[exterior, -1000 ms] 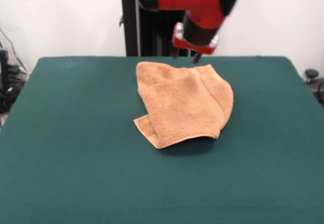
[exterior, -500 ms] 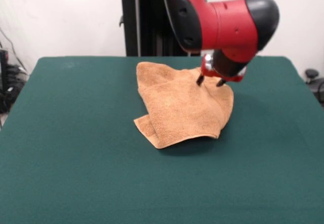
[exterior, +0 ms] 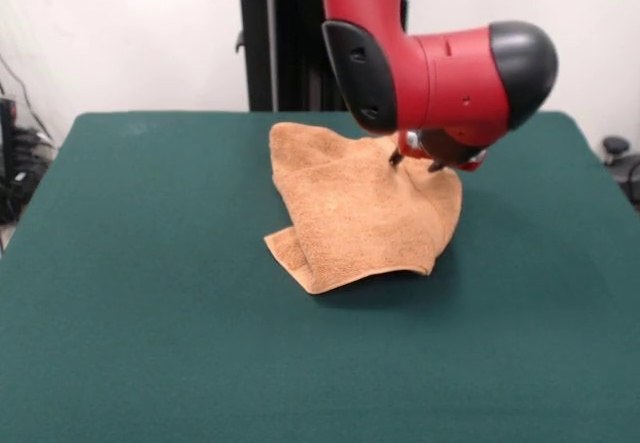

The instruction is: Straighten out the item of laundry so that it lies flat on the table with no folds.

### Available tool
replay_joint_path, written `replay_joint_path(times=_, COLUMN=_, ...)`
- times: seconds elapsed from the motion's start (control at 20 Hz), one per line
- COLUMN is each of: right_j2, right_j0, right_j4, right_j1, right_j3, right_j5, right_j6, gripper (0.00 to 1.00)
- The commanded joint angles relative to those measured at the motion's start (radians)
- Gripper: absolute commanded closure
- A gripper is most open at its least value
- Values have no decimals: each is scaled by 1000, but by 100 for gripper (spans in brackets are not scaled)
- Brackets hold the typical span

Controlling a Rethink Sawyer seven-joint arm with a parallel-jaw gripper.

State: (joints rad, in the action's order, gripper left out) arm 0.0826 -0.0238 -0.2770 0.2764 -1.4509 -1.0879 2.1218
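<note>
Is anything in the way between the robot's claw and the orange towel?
No, nothing visible is. The gripper sits right at the far top part of the towel, with its two tips apart. The green table around the towel looks bare.

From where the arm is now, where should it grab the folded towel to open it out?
Best bet: the free corner of the towel's top layer, at the front. It sits slightly raised over the lower flap, so coming down from above could pinch that one layer. The gripper is open at the opposite, far edge.
</note>
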Motion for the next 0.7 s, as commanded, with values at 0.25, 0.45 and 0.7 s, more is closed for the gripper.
replay_joint_path(times=0.25, right_j2=52, right_j0=62, right_j4=93, right_j1=-17, right_j3=131, right_j5=-40, right_j6=165, gripper=0)
replay_joint_path(times=0.45, right_j2=47, right_j0=67, right_j4=105, right_j1=-23, right_j3=144, right_j5=-53, right_j6=164, gripper=0)
replay_joint_path(times=0.7, right_j2=41, right_j0=74, right_j4=125, right_j1=-12, right_j3=103, right_j5=-17, right_j6=172, gripper=0)
